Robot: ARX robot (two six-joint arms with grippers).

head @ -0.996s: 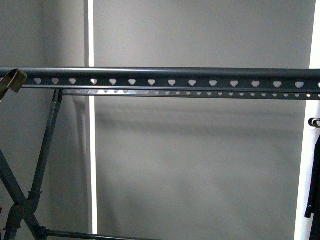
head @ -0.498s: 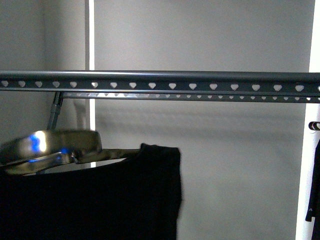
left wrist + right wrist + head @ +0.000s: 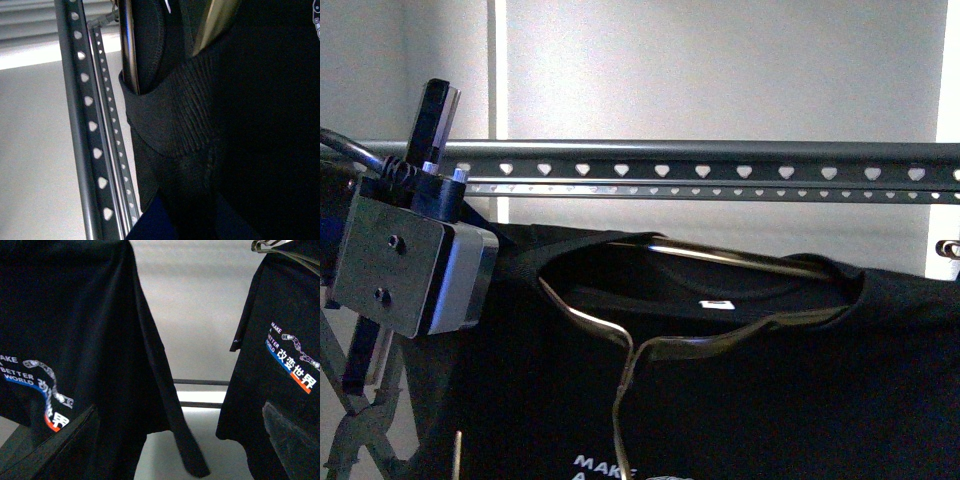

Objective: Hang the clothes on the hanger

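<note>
The clothes, a black T-shirt with white lettering, hang on a thin metal wire frame threaded through the collar. They are held up just below the hanger, a dark grey rail with heart-shaped holes. My left gripper is shut on the clothes' ribbed collar, close beside the hanger's rail; its jaws are buried in dark cloth. My left arm's wrist block shows at the left. My right gripper is open and empty, lower down, facing the clothes' printed front.
A second black T-shirt with the same print hangs from a wire hook in the right wrist view. A hook shows at the front view's right edge. The rack's crossed legs stand at lower left. A grey wall lies behind.
The clothes have risen from below the picture to just under the rail and spread to the right. My left arm has come up into view at the left.
</note>
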